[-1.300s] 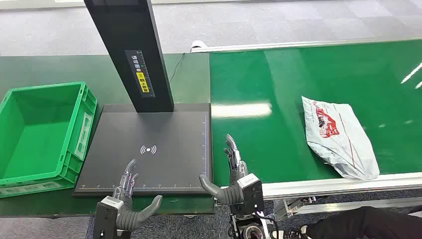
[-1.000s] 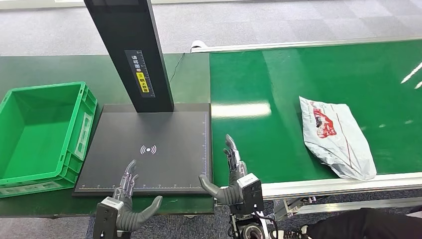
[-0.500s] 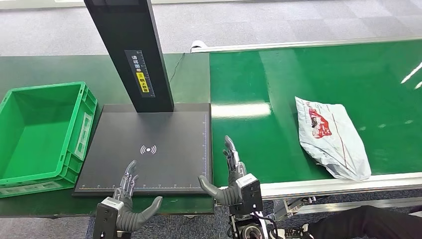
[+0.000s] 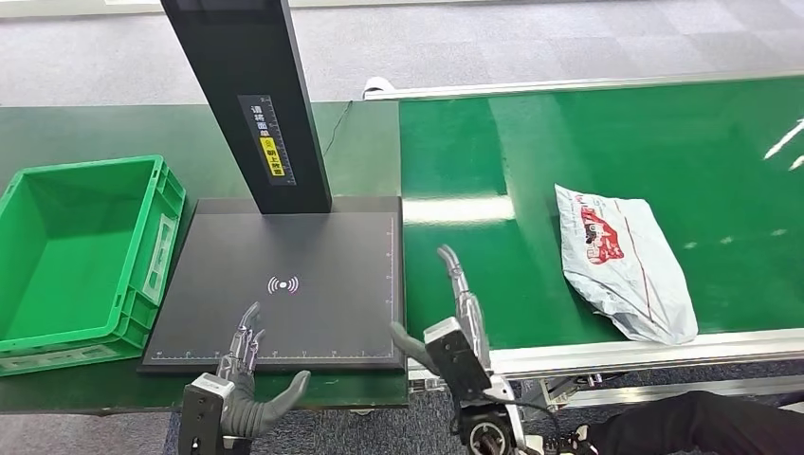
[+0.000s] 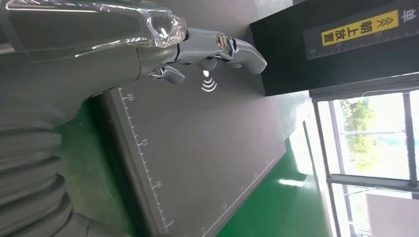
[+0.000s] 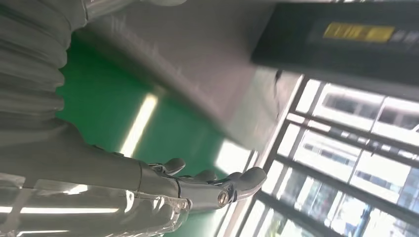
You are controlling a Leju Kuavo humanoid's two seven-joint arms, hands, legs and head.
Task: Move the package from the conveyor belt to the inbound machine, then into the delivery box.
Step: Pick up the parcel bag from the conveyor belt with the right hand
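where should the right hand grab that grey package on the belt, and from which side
Probably the package's near-left portion, coming from above and from the left, where the open right hand already is. The bag lies flat and soft on the conveyor belt, so fingers likely need to pinch a bunched fold rather than wrap it.

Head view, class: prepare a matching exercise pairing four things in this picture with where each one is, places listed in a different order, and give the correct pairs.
Things:
1. package
2. green crate
3. left hand
4. right hand

Places:
A. over the near edge of the black scanner pad
B. far left, on the dark green table
C. lying on the conveyor belt, towards its near rail
D. raised at the seam between the pad and the belt

Pairs: 1-C, 2-B, 3-A, 4-D
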